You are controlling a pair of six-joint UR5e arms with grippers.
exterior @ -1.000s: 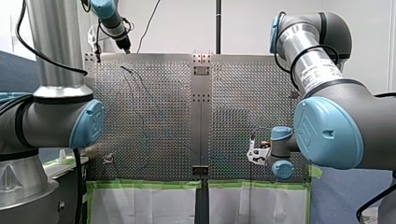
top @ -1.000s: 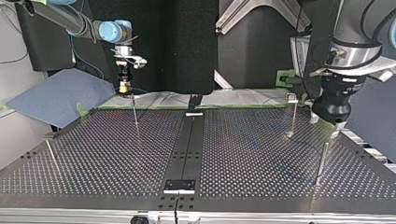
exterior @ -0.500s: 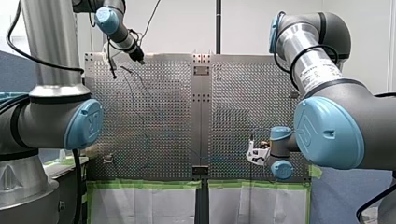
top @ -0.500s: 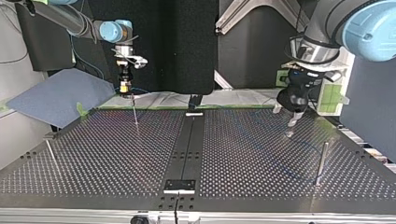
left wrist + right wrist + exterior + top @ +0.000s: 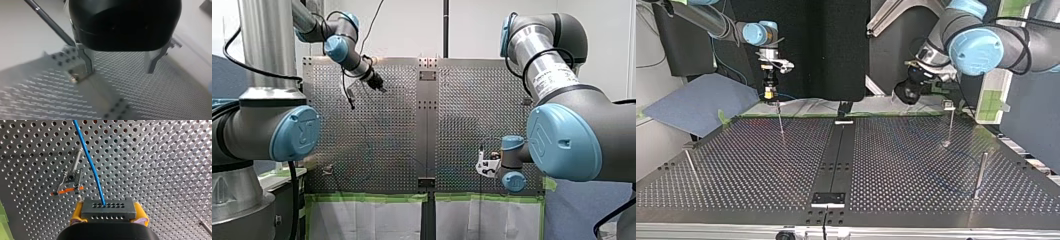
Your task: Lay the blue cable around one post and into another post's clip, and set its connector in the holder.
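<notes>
Right hand [image 5: 108, 212] pinches connector [image 5: 108, 207] — left hand [image 5: 119, 70] splayed.

Blue cable [image 5: 90, 162]: runs off the right wrist view's edge, far end unseen; too faint to trace in the front view.
Table [image 5: 155, 95]: smeared by blur in the left wrist view.
Yellow pads [image 5: 78, 213]: plainly seen at both ends of the connector [image 5: 108, 208].

My right gripper [image 5: 769, 98] hangs straight down, yellow pads showing, with a thin post [image 5: 780, 121] just under it and a bit of blue cable [image 5: 785, 96] beside it. My left gripper [image 5: 906, 95], the black one, sits tilted above the table [image 5: 911, 165], and there's a clip-topped post [image 5: 950, 125] near it.
</notes>
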